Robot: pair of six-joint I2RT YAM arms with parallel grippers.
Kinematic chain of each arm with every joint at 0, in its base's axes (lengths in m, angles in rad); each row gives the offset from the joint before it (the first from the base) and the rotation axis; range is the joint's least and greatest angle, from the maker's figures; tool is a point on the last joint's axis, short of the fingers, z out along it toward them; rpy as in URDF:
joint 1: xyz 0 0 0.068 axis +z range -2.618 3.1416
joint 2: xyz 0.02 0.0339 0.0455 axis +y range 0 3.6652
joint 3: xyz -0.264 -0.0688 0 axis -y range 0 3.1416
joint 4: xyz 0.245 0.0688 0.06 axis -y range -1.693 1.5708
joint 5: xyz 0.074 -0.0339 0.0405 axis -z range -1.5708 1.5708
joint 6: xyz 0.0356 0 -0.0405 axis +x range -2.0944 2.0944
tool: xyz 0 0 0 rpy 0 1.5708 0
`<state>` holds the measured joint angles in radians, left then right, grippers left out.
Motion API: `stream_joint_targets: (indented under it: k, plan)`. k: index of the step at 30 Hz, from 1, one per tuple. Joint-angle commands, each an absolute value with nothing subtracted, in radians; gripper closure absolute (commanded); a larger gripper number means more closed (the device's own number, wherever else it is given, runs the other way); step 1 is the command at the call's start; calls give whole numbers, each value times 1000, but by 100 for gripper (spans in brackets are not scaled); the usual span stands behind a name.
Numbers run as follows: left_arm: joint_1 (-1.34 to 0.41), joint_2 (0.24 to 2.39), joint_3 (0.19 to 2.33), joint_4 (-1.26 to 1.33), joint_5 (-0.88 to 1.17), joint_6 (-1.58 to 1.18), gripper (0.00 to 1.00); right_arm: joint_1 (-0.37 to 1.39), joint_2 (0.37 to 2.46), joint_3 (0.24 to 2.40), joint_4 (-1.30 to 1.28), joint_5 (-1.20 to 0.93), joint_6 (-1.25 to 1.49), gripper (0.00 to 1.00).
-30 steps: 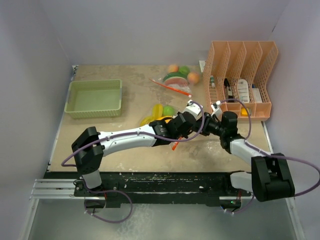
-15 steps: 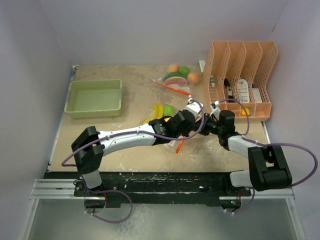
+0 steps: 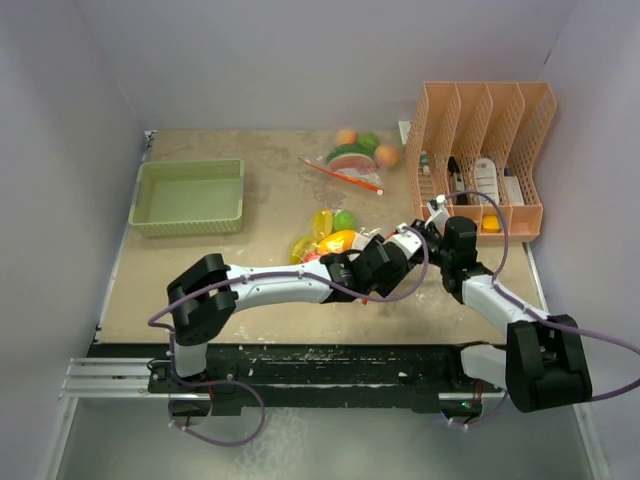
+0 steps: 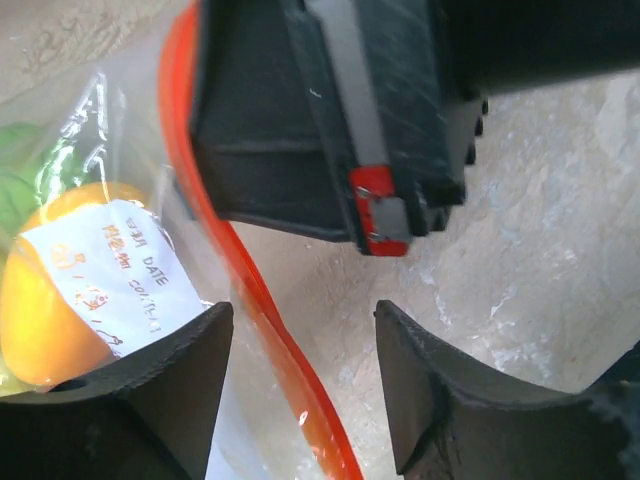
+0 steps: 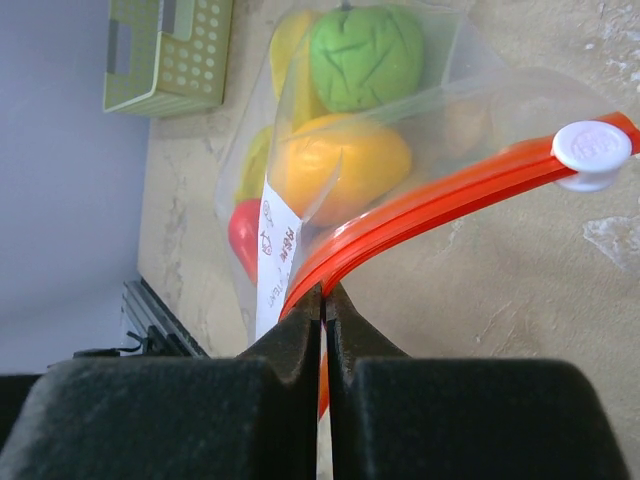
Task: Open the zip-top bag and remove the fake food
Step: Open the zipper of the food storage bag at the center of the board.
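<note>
Our right gripper (image 5: 323, 300) is pinched tight on the orange zip strip (image 5: 440, 205) of the bag (image 5: 460, 100), at the strip's lower-left end in the right wrist view. From there the strip runs up and to the right to the white slider (image 5: 592, 148) near the right edge of that frame. The toy food (image 5: 345, 160), in green, orange, yellow and red pieces, lies inside the bag, above and left of the strip. In the overhead view it sits mid-frame on the table (image 3: 270, 190).

Our left gripper (image 4: 300, 340) has its fingers wide and holds nothing. In its own view the strip comes down from the upper left and passes between the fingers, closer to the left-hand one. We judge the left arm is the one placed to take the strip beside our right grip, with any pull going across the strip's length.
</note>
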<state>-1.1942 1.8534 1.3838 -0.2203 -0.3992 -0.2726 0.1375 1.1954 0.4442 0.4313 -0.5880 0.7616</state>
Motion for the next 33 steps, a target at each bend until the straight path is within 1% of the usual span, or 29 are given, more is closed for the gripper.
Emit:
stream_joint_targets:
  k: [1, 2, 5, 7, 8, 14, 19, 26, 32, 33]
  plan:
    - [-1217, 1870, 1444, -264, -497, -246, 49, 139, 1175, 495, 383, -558, 719, 100]
    - [-1217, 1862, 1437, -257, -502, -250, 59, 139, 1176, 497, 369, -551, 711, 100]
    - [-1218, 1841, 1428, -243, -515, -251, 85, 139, 1178, 496, 321, -543, 690, 100]
    - [-1218, 1837, 1431, -244, -525, -250, 99, 138, 1174, 492, 316, -541, 688, 100]
    - [-1217, 1835, 1430, -245, -530, -250, 100, 138, 1170, 490, 317, -533, 688, 100]
    - [-1216, 1818, 1422, -243, -547, -246, 100, 138, 1153, 490, 301, -492, 677, 100]
    - [-1211, 1782, 1415, -237, -572, -241, 100, 139, 1122, 489, 195, -432, 637, 100]
    - [-1206, 1718, 1419, -198, -551, -231, 100, 138, 1058, 473, 79, -285, 659, 100]
    - [-1206, 1714, 1430, -195, -544, -224, 100, 138, 1011, 483, 11, -252, 663, 100]
    - [-1206, 1719, 1429, -196, -543, -227, 100, 139, 989, 492, -6, -262, 651, 97]
